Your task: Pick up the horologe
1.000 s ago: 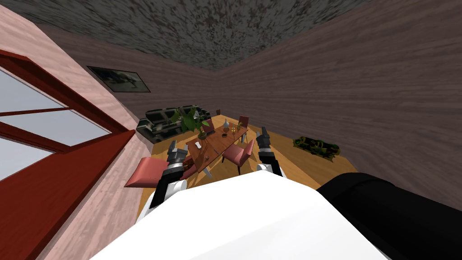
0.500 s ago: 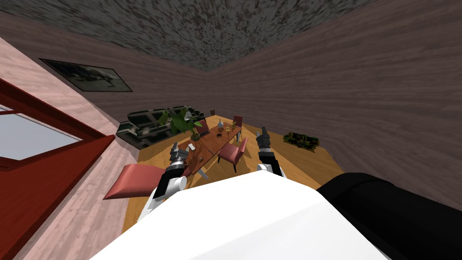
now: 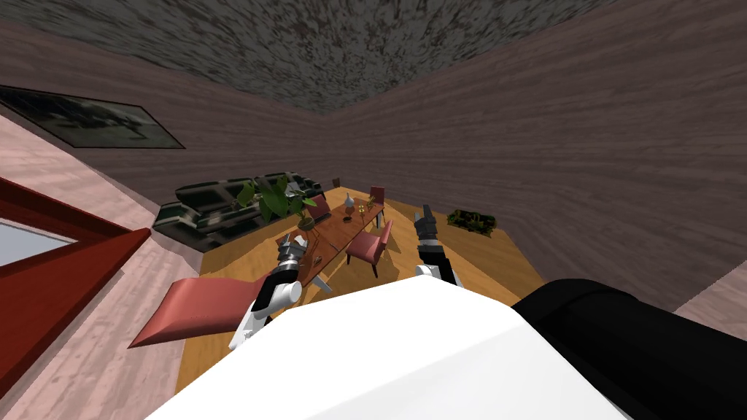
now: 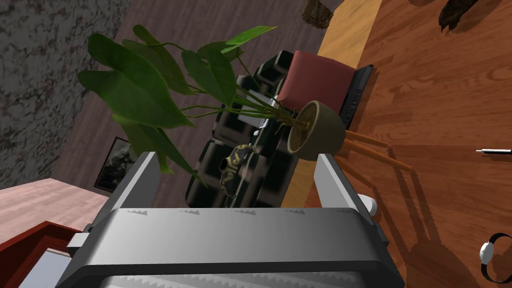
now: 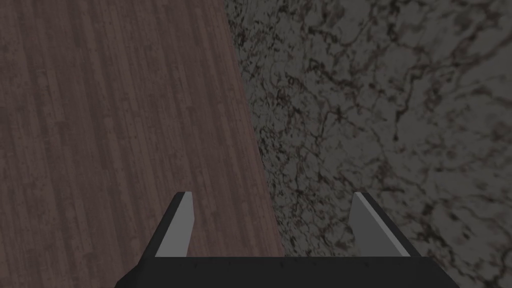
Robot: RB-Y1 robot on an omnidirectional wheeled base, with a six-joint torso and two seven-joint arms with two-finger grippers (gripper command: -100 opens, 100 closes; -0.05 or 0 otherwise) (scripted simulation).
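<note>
The horologe is a wristwatch with a white face and a dark band. It lies on the brown wooden table, off to the side of my left gripper, beyond one finger. That gripper is open with nothing between its fingers, and it points past the table's edge at a potted plant and a dark sofa. In the head view the left gripper hangs over the near end of the table. My right gripper is open and raised to the table's right.
A red chair stands on the table's right side, another lies close at my left. A vase and small items sit at the table's far end. A dark sofa lines the left wall, and a low plant lies on the floor to the right.
My own view has swung, so the window and red frame slid off to the left. The left hand now reaches further over the table's near end. The right arm holds its pose.
</note>
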